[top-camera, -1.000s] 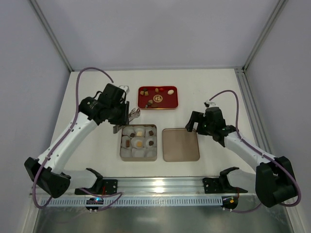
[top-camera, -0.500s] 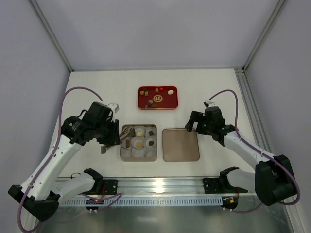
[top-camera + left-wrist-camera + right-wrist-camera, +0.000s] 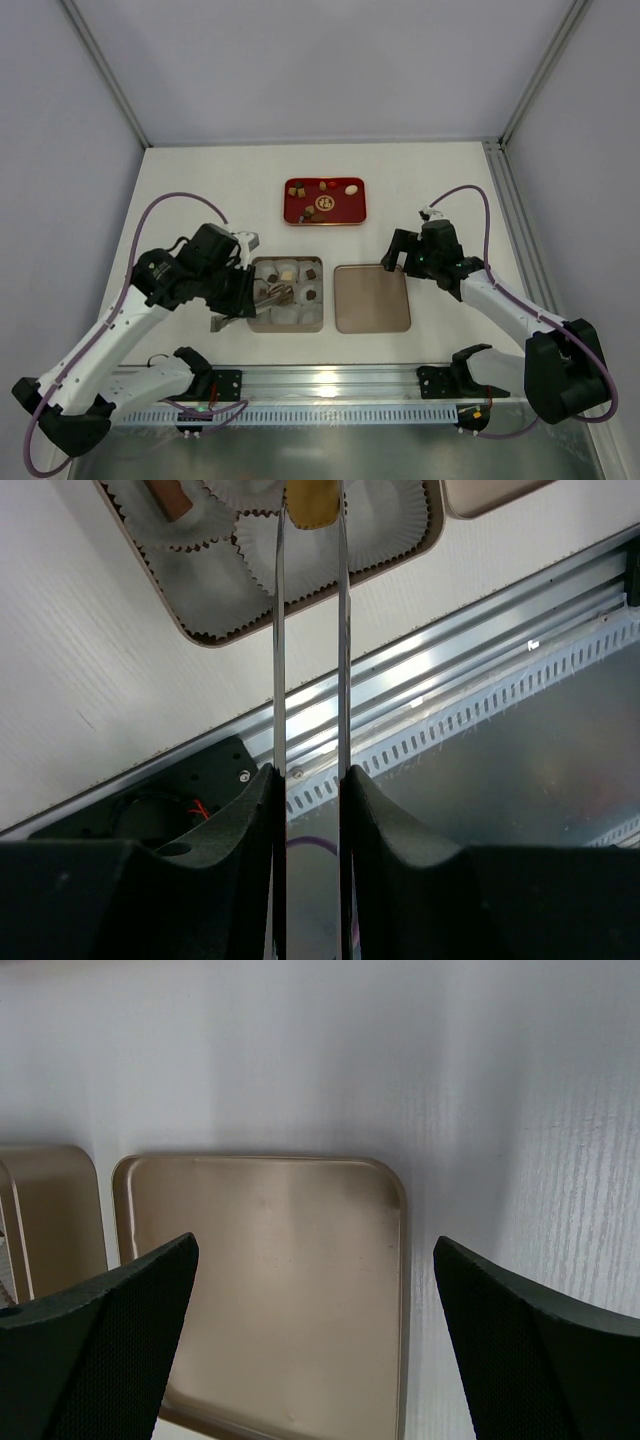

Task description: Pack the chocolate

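Observation:
My left gripper (image 3: 240,300) (image 3: 310,775) is shut on a pair of thin metal tongs (image 3: 277,660). Pinched between the tongs' tips is a tan chocolate (image 3: 312,505), over the white paper cups of the gold tin (image 3: 322,315) (image 3: 200,640). A brown chocolate (image 3: 170,495) lies in a neighbouring cup, and others (image 3: 311,295) sit in the tin. More chocolates (image 3: 351,189) lie on the red tray (image 3: 340,212) behind. My right gripper (image 3: 400,252) (image 3: 315,1290) hovers open above the tin's flat lid (image 3: 372,298) (image 3: 270,1280), with nothing between its fingers.
The lid lies just right of the tin. A metal rail (image 3: 330,380) (image 3: 420,680) with the arm bases runs along the near table edge. Frame posts (image 3: 100,80) stand at the back corners.
The left arm drew back from near the red tray, swung left and towards the rail, then brought the tongs over the tin. The right arm has not moved.

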Controlling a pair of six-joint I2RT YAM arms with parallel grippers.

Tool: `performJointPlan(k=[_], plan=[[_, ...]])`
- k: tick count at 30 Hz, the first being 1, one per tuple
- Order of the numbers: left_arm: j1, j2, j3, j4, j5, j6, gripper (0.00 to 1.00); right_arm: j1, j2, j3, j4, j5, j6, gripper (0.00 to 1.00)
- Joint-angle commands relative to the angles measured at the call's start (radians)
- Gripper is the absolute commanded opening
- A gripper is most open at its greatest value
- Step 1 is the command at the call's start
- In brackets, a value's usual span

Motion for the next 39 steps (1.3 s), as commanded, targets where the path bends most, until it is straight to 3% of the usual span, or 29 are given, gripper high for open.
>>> performJointPlan(k=[1,10,39], plan=[[-0.036,0.021,0.011,0.056,0.044,-0.020,0.28,0.004,-0.020,0.034,0.008,0.016,0.005,1.00],[-0.165,0.086,0.006,0.120,0.027,-0.057,0.28,0.004,-0.045,0.020,-0.001,0.026,0.008,1.00],[-0.226,0.149,-0.072,0.215,0.023,-0.087,0.30,0.004,-0.075,-0.007,-0.003,0.031,0.013,1.00]])
